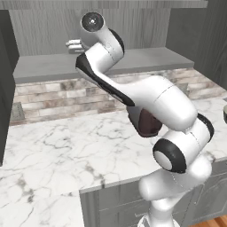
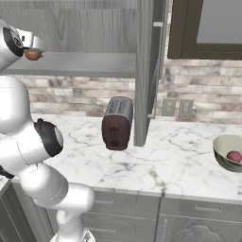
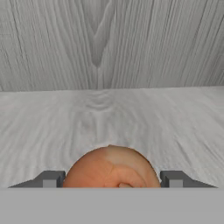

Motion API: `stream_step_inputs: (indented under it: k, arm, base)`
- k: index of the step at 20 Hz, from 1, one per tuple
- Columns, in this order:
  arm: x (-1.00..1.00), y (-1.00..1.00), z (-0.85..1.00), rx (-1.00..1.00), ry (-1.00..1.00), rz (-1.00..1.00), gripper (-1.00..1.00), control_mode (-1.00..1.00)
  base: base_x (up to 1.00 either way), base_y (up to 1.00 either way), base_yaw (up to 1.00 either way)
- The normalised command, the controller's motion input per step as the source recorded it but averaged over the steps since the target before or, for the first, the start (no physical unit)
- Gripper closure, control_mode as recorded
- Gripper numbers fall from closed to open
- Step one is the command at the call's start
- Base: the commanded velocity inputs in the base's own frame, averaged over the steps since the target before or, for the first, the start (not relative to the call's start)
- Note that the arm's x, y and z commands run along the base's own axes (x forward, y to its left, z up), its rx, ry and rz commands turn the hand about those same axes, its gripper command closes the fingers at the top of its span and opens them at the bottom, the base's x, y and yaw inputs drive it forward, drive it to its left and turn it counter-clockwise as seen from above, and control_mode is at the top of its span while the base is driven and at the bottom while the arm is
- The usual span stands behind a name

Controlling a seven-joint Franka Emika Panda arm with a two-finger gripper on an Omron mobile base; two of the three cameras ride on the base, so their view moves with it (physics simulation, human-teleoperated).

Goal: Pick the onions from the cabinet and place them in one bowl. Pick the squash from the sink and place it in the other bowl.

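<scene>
Orange-brown and glossy, the onion (image 3: 111,168) sits right up against the hand camera, flanked by the two dark fingertips (image 3: 50,179) of the gripper (image 3: 111,181), on the grey wood-grain shelf (image 3: 109,118) of the cabinet (image 2: 85,33). The jaws stand at a middling spread on either side of the onion; whether they already press on its skin I cannot tell, though the fit looks close. From the right base view the onion shows as a small brown ball at the gripper's tip, at the shelf's left end. The reddish-purple onion (image 2: 234,156) lies in the pale bowl (image 2: 222,150) on the marble worktop (image 2: 179,156), well apart to the right, beyond a dark red toaster (image 2: 116,123). An onion like this should be light and firm, but round with smooth papery skin, so it may roll or squirt out; gripping across its widest middle seems safest.
</scene>
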Motion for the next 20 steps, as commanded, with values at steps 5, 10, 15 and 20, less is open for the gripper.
stream_step_inputs:
  k: [5,10,15,20]
  arm:
    - [-0.92,-0.28,-0.07,0.06,0.00,0.03,1.00,-1.00]
    - [-0.80,-0.45,-0.06,0.04,0.00,0.16,1.00,-1.00]
    - [-0.65,-0.41,-0.06,0.00,0.02,0.20,1.00,-1.00]
    - [-0.55,-0.27,-0.21,-0.06,0.05,0.09,1.00,-1.00]
  base:
    - [0.00,0.00,0.00]
    - [0.00,0.00,0.00]
    - [0.00,0.00,0.00]
    - [0.00,0.00,0.00]
